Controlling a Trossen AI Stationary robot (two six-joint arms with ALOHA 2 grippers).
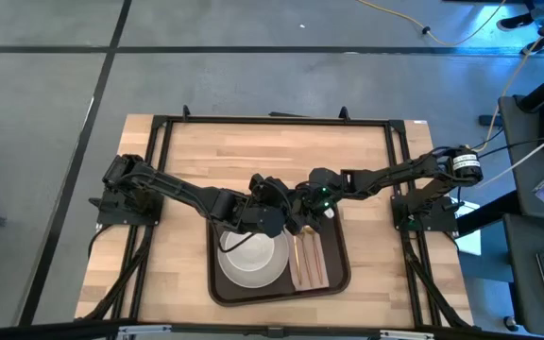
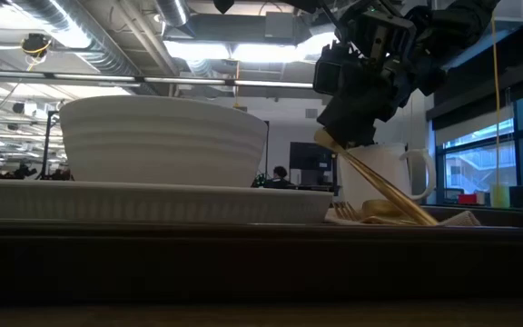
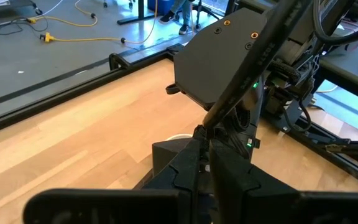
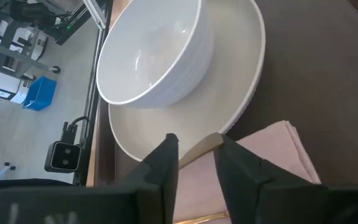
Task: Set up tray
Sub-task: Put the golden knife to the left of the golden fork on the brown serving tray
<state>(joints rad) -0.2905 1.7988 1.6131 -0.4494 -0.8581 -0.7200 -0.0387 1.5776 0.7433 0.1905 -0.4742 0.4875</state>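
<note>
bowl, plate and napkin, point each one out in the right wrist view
bowl [image 4: 151,53], right wrist view, inner wall
plate [image 4: 238,68], right wrist view, bare rim
napkin [image 4: 272,155], right wrist view, flat top

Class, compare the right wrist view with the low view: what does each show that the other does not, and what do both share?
Only the right wrist view shows the inside of the white bowl, seen from above, and the pink napkin flat on the dark tray.

Only the low view shows a white mug and the room beyond.

Both show the bowl sitting on the white plate, with the right gripper beside it.
</note>
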